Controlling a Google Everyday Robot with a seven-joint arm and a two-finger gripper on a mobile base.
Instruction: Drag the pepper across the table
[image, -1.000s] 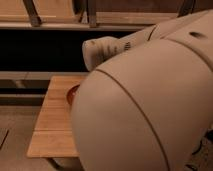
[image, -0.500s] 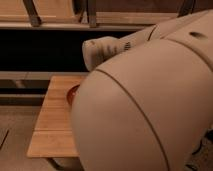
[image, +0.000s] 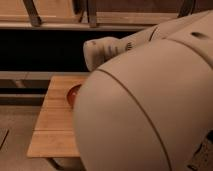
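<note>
The low table (image: 56, 125) with a light wooden plank top stands at the lower left. An orange-red bowl (image: 73, 94) sits on it, mostly hidden behind my arm. My large white arm (image: 150, 100) fills the right and middle of the camera view. The gripper is out of view, hidden behind the arm. The pepper is not visible.
A dark shelf opening (image: 40, 52) runs behind the table under a wooden ledge (image: 60, 20). A pale floor (image: 17, 130) lies to the left of the table.
</note>
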